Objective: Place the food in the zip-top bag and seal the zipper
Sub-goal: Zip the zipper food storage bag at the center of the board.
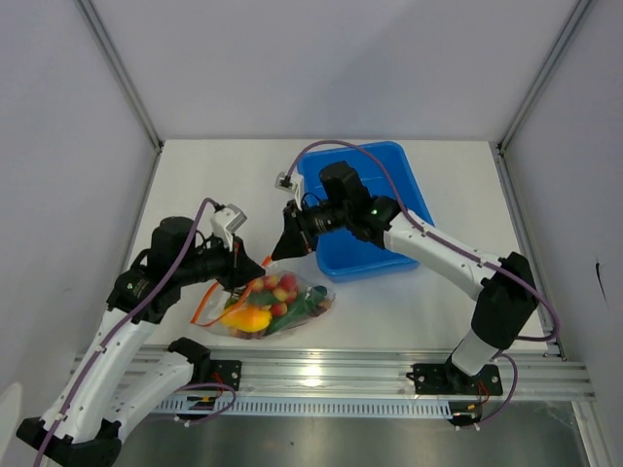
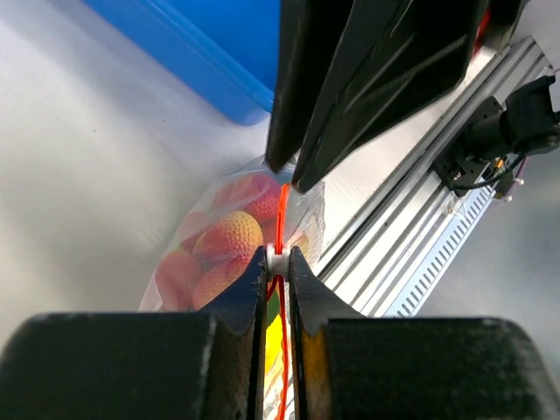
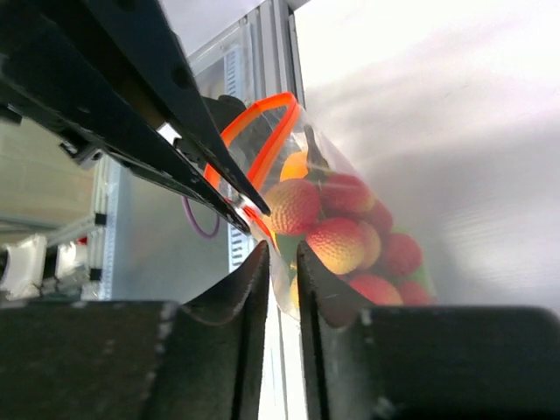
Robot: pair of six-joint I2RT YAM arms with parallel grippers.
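Observation:
The zip-top bag (image 1: pixel 313 292) lies on the table near the front rail, filled with the food: red fruits (image 1: pixel 283 286), an orange-yellow piece (image 1: pixel 249 318) and green pieces (image 1: pixel 304 308). My left gripper (image 1: pixel 249 280) is shut on the white slider (image 2: pixel 277 260) of the orange zipper (image 2: pixel 282 210). My right gripper (image 1: pixel 278 253) hangs just above the bag's mouth. In the right wrist view its jaws (image 3: pixel 281 251) stand a narrow gap apart. The bag's clear edge shows in that gap, with bumpy red fruits (image 3: pixel 295 206) beyond. The orange zipper (image 3: pixel 262 140) loops open past the left gripper (image 3: pixel 249 208).
A blue bin (image 1: pixel 399 175) stands behind the right gripper, and its rim (image 2: pixel 201 61) shows in the left wrist view. The aluminium rail (image 1: pixel 370 375) runs along the table's front edge, right beside the bag. White walls enclose the table.

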